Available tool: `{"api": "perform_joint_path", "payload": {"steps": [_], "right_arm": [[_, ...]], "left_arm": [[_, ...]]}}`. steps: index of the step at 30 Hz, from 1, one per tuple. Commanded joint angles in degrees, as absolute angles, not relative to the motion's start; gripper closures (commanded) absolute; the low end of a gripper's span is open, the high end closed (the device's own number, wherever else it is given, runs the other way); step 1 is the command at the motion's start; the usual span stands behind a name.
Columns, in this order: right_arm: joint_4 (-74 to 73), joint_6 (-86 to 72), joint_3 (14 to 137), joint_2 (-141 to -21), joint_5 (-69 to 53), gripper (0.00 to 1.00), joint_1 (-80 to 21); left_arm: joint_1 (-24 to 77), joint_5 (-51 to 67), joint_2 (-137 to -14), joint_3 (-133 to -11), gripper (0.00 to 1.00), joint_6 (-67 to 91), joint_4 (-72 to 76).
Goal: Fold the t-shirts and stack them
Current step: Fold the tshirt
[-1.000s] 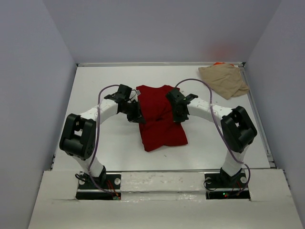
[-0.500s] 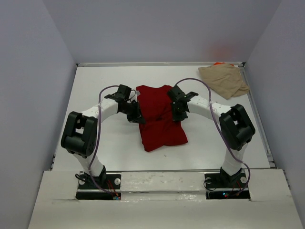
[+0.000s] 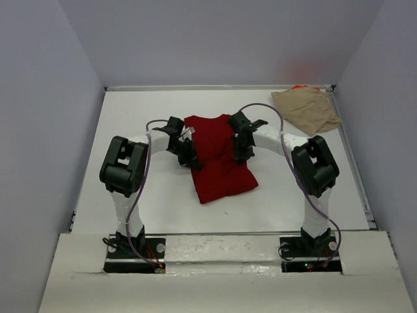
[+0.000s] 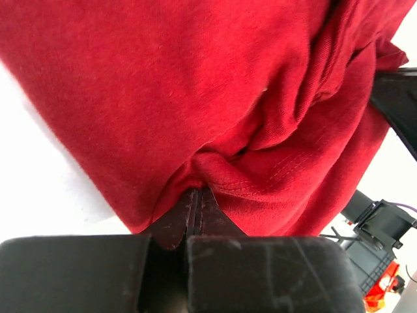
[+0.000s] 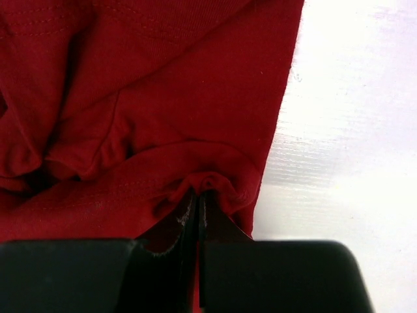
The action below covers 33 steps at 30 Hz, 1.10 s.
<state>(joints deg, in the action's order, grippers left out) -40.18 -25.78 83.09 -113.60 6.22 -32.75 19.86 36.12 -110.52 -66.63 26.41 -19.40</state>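
Dark red t-shirt [image 3: 218, 166] lies mid table [image 3: 130, 117], bunched. Left tool [image 3: 187, 156] pinches its left edge tight; right tool [image 3: 242, 151] pinches the right edge. Tan t-shirt [image 3: 306, 109] crumpled, far right corner.

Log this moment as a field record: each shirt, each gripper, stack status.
red shirt: middle of the table, looks partly folded, bunched at both pinch points
left gripper: shut on red shirt, at its left edge
right gripper: shut on red shirt, at its right edge
tan shirt: crumpled in the far right corner, not held
orange fabric: sliver showing behind the tan shirt
stack: not yet made
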Motion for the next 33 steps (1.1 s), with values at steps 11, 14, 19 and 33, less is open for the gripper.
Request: {"api": "perform_joint_path", "payload": {"steps": [11,14,19,33], "right_arm": [[-37.79,-24.79,80.24,-107.58,7.55,0.26,-32.43],[-37.88,-24.17,80.94,-106.79,8.7,0.25,-32.43],[-38.93,-23.47,82.79,-106.88,12.21,0.24,-32.43],[-43.15,-23.64,79.55,-89.93,18.2,0.39,-33.75]], "left_arm": [[18.63,29.73,-105.13,-69.17,0.48,24.79,-21.35],[18.63,26.55,-103.89,-71.27,0.32,24.0,-23.72],[18.37,18.99,-102.22,-74.26,0.12,23.47,-26.28],[22.5,12.75,-86.95,-76.73,0.19,22.5,-30.76]]}}
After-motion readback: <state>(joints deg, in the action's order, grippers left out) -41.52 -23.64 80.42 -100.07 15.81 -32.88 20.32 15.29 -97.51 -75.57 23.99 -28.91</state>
